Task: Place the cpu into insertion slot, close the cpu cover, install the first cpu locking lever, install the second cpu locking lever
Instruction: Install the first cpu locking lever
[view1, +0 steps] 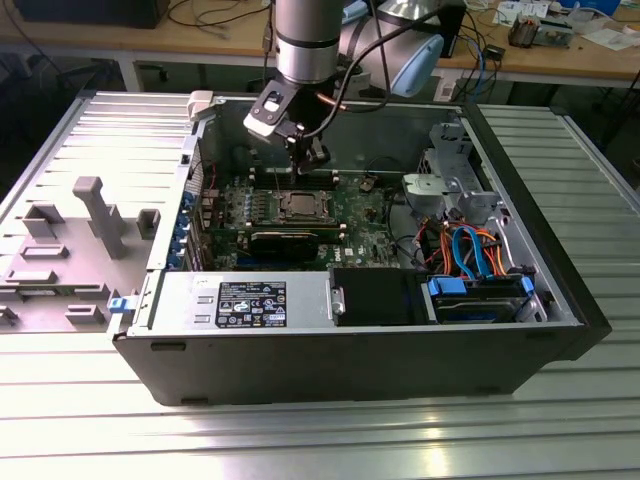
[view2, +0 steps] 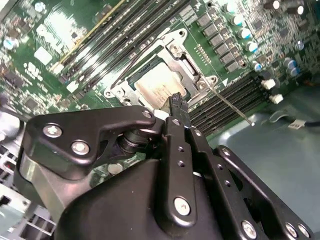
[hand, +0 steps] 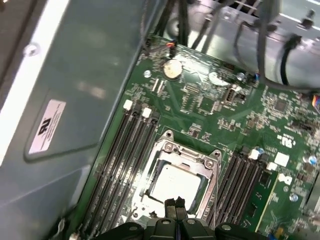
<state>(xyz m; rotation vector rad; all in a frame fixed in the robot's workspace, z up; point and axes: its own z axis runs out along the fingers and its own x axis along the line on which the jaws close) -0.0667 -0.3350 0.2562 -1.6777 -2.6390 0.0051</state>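
From where I stand, a pale grey panel with raised blocks (view1: 95, 215) lies at nine o'clock of the open computer case (view1: 350, 365), which rests on the ribbed metal table (view1: 300, 440). Inside the case, the power supply (view1: 245, 300) sits at seven o'clock of the green motherboard (view1: 365, 215). Near the board's middle is the insertion slot (view1: 300, 206). The cpu (hand: 175, 182) lies flat in it, and the cpu cover (hand: 187, 156) is down around it, so the grey top shows through the window.

The gripper (view1: 318, 158) hangs at twelve o'clock of the socket, close above it. In the first wrist view its fingertips (hand: 170, 202) are pressed together with nothing between them. A thin cpu locking lever (view2: 230, 107) slants out from the socket's corner over the memory slots (view2: 235, 97).

At three o'clock of the board stands the drive cage (view1: 450, 185), with blue and orange cables (view1: 475, 255) at its five o'clock.
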